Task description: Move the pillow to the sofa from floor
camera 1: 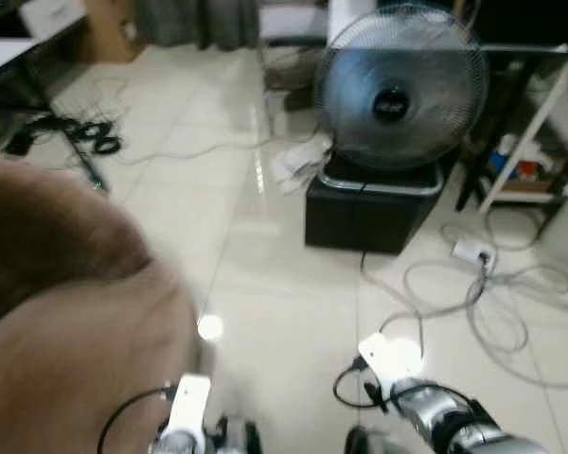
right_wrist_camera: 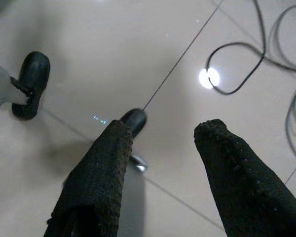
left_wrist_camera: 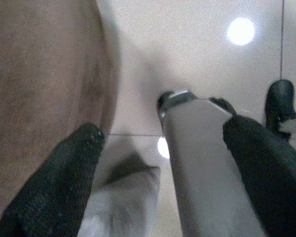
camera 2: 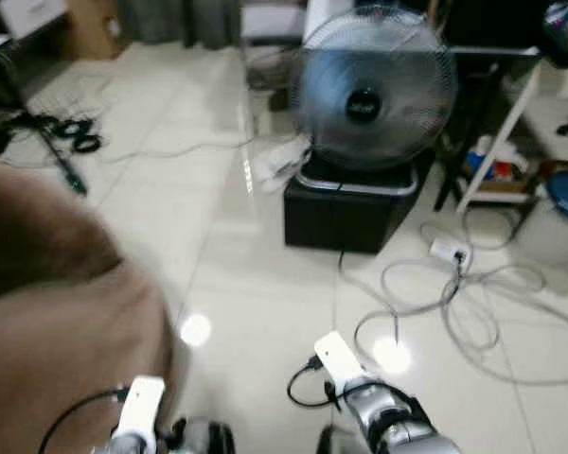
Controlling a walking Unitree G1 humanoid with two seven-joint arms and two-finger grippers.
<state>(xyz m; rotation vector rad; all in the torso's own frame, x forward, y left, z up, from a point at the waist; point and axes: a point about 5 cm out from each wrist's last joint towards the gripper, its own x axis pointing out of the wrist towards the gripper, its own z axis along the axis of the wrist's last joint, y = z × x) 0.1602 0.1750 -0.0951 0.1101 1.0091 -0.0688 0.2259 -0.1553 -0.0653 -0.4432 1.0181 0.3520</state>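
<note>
Both grippers (fingers spread) hang beside brown sofa (camera 1: 66,322), holding nothing.

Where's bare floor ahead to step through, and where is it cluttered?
Bare tile runs between the brown sofa and the black box under the fan. Right of the box, white cables loop across the floor; far left, black cords lie tangled.

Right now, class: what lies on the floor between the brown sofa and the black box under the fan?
In the left eye view, bare glossy tile separates the sofa from the black box.
</note>
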